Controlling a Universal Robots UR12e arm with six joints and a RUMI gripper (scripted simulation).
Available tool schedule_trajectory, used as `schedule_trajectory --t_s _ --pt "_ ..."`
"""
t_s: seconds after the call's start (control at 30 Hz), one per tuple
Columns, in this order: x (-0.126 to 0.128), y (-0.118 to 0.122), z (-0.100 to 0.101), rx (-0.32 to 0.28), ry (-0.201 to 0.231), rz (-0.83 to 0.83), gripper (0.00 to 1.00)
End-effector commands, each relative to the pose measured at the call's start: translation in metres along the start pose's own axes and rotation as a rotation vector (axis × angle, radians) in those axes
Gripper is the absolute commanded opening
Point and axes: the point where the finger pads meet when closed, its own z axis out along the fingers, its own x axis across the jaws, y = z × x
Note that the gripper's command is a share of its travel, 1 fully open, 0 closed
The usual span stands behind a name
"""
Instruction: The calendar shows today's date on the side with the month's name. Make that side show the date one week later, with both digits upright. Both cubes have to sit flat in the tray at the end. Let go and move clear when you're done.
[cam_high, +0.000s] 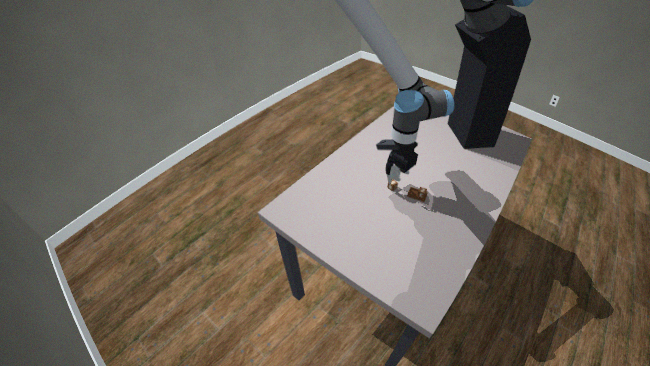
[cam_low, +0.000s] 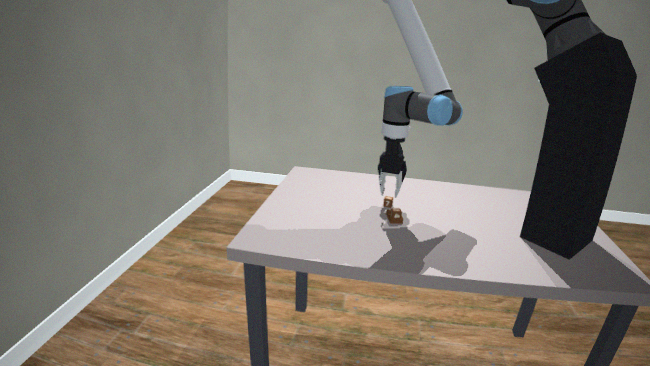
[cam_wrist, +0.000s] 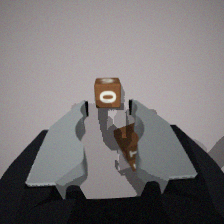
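Note:
A brown wooden cube (cam_high: 393, 185) (cam_low: 388, 202) (cam_wrist: 107, 93) sits apart from the calendar on the table. In the wrist view, a white 0 shows on its near side; its top digit is too foreshortened to read. My gripper (cam_high: 398, 177) (cam_low: 390, 195) (cam_wrist: 108, 101) is partly open with nothing between its fingers. The fingertips are just above the loose cube, one to each side. The brown calendar (cam_high: 415, 194) (cam_low: 395, 219) (cam_wrist: 125, 134) stands close by; the right finger partly hides it in the wrist view. A second cube seems to sit at its tray, its digit unreadable.
The pale table (cam_high: 325, 215) (cam_low: 310, 205) carries the loose cube and the calendar near its middle. The arm's dark pedestal (cam_high: 482, 95) (cam_low: 580, 150) stands at the right side. The arm's shadow falls across the calendar area.

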Motion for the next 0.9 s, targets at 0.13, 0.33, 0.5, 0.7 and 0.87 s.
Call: schedule_trajectory --t_s 0.13,0.33,0.5,0.7,0.87 --pt "0.0 0.0 0.0 0.0 -0.001 0.0 0.28" --pt "0.0 0.0 0.0 0.0 -0.001 0.0 0.28" --pt "0.0 0.0 0.004 0.0 -0.001 0.0 0.28" --pt "0.0 0.0 0.01 0.0 -0.001 0.0 0.28" --pt "0.0 0.0 0.018 0.0 -0.001 0.0 0.28"
